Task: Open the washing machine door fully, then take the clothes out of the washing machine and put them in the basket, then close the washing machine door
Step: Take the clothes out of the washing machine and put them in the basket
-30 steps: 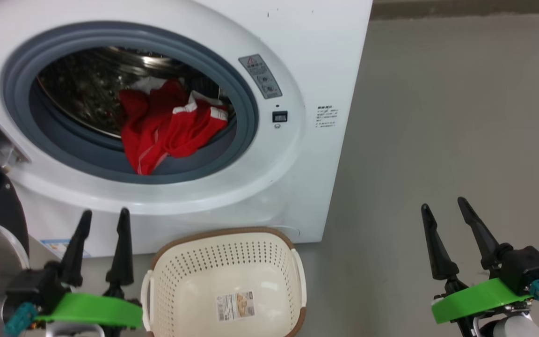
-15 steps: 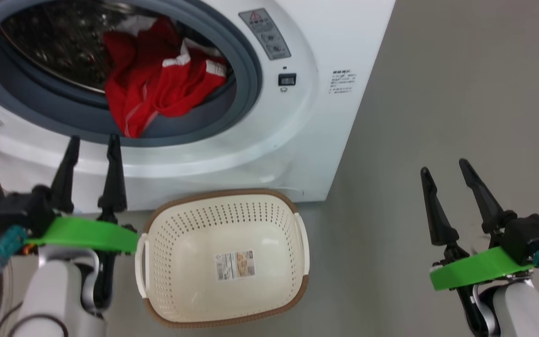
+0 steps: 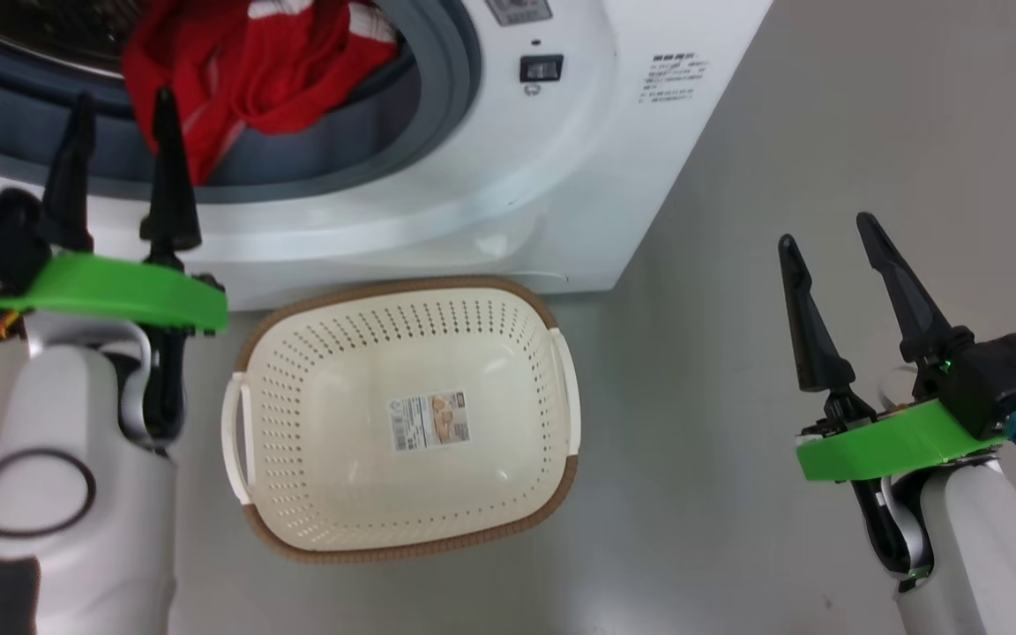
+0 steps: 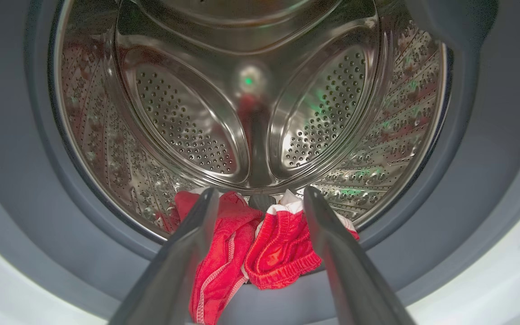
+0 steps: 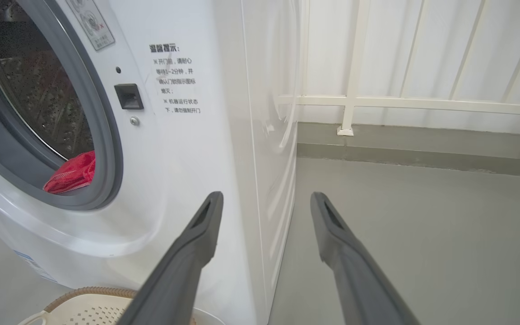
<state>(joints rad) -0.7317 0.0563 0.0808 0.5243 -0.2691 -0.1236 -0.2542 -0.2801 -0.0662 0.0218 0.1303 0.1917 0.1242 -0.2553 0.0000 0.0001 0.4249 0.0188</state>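
The white washing machine (image 3: 561, 176) stands with its grey-ringed mouth uncovered; the washing machine door is out of view. Red clothes (image 3: 270, 62) with white trim hang over the lower lip of the steel drum (image 4: 251, 113). My left gripper (image 3: 123, 101) is open, its tips in front of the grey ring just left of the clothes. Seen along the left wrist, the left gripper (image 4: 260, 192) frames the clothes (image 4: 278, 253) without touching them. The cream basket (image 3: 402, 287) sits empty on the floor below the mouth. My right gripper (image 3: 825, 231) is open and empty over the floor, right of the machine.
Grey floor (image 3: 737, 529) spreads to the right of the machine. Along the right wrist, the right gripper (image 5: 265, 196) points past the machine's corner (image 5: 251, 180) towards a white railing (image 5: 355, 99) and a low kerb. A dark cable loop (image 3: 27, 494) lies on my left forearm.
The head camera has tilted down, so the machine slid up the picture. My left gripper has moved forward and slightly down to the grey ring beside the clothes. The right gripper has also moved and is slightly lower.
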